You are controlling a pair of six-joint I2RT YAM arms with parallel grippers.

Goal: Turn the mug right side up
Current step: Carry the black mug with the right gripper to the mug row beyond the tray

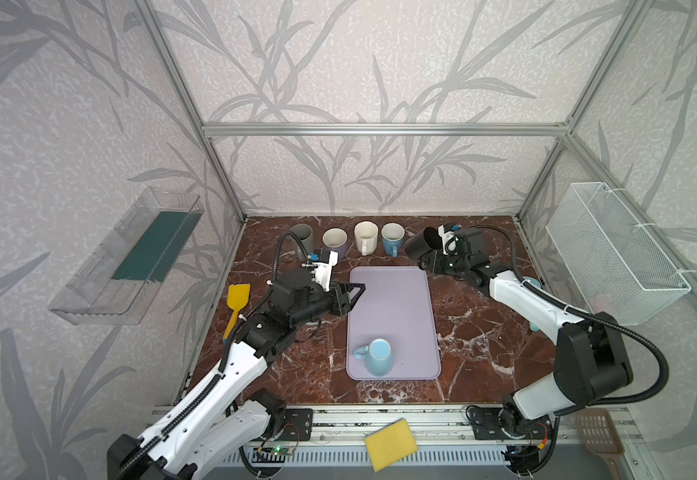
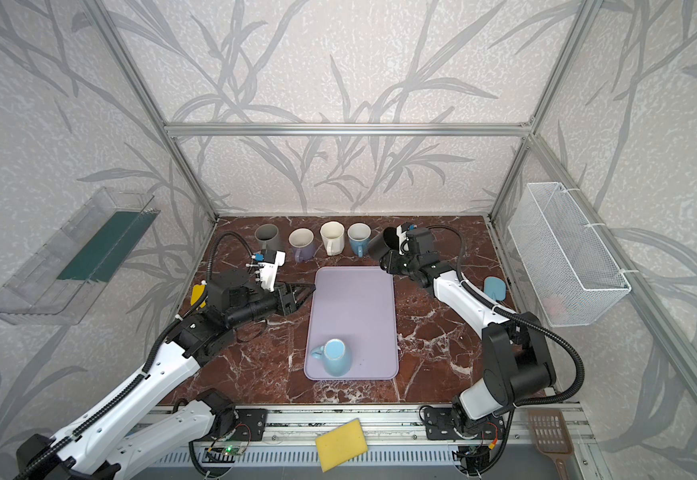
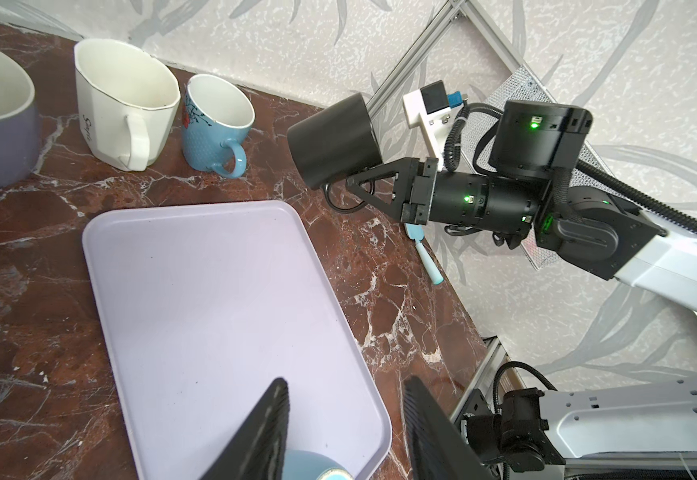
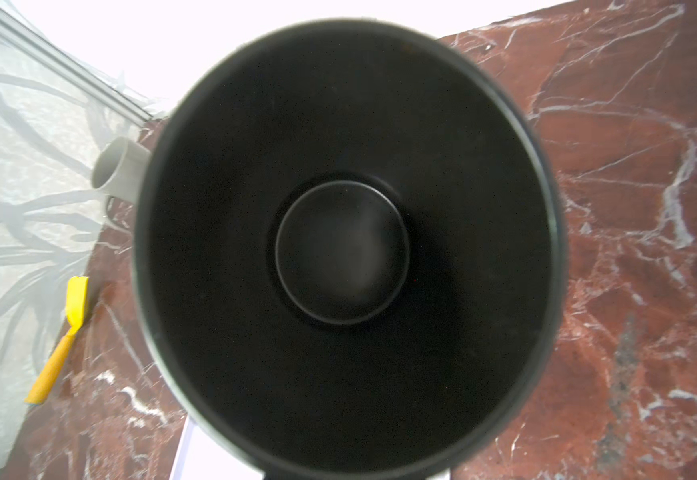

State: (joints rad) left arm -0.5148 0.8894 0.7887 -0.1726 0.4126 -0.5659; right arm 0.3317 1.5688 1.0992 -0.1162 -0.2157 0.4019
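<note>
The right pincer [image 3: 353, 183] is clenched on the handle of a black mug [image 3: 334, 141], held off the table [image 1: 475, 332] at its far right and tipped on its side. The mug's dark, empty mouth fills the right wrist view. Just beside it, along the back wall, four mugs stand upright in a row: a blue mug [image 1: 392, 239] printed with a red flower, a white mug [image 1: 366, 237] with a line of dark script too slanted to read, a purple mug [image 1: 335, 241] and a grey mug [image 1: 303, 239].

The left pincer [image 1: 357, 290] hangs released over the left edge of a lilac tray [image 1: 392, 299], its jaws apart with nothing between them. At the tray's near end a pale blue mug [image 1: 378, 357] sits upside down, handle pointing left. A yellow spatula [image 1: 236, 307] lies by the left wall.
</note>
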